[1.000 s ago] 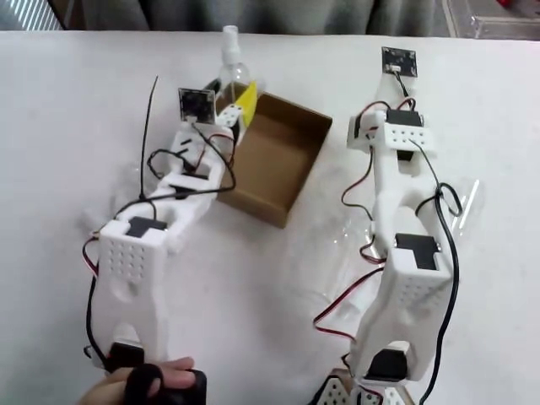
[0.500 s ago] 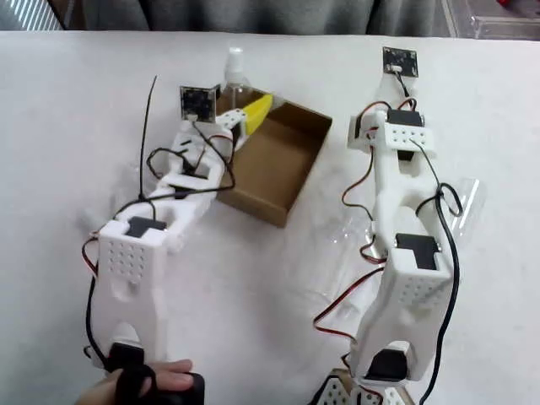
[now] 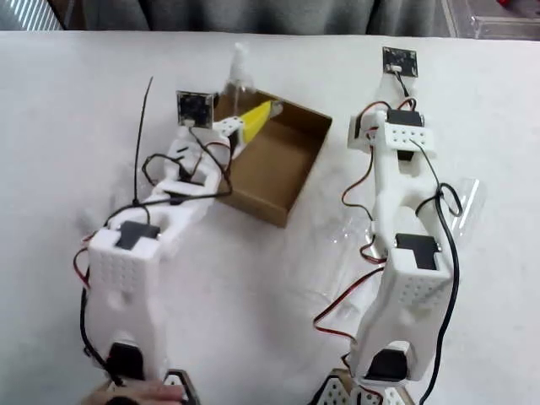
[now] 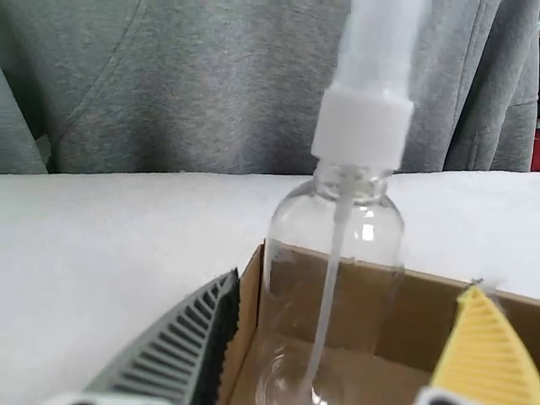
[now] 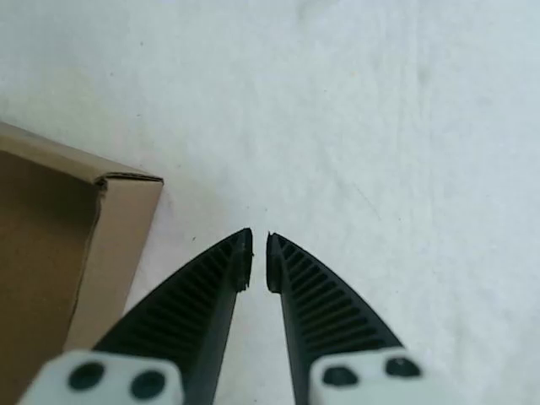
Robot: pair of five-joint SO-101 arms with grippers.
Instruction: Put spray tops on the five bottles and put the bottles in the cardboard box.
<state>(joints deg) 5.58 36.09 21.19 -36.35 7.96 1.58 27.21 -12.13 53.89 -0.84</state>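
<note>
A clear plastic bottle (image 4: 337,245) with a white spray top (image 4: 363,126) stands upright in the far corner of the open brown cardboard box (image 3: 283,169), upper centre of the high view. The left gripper (image 4: 353,285) is spread wide around the bottle without touching it. The right gripper (image 5: 259,261) is clenched on nothing over the white counter (image 5: 405,110), beside a box corner.

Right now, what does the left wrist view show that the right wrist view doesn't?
Left wrist view, not the right: a clear bottle with its white spray top on, upright at the far corner of the cardboard box, between the spread fingers of the left gripper. Right wrist view, not the left: the right gripper, fingers nearly touching, above the table beside a box corner. Both: the cardboard box and the white table.
</note>
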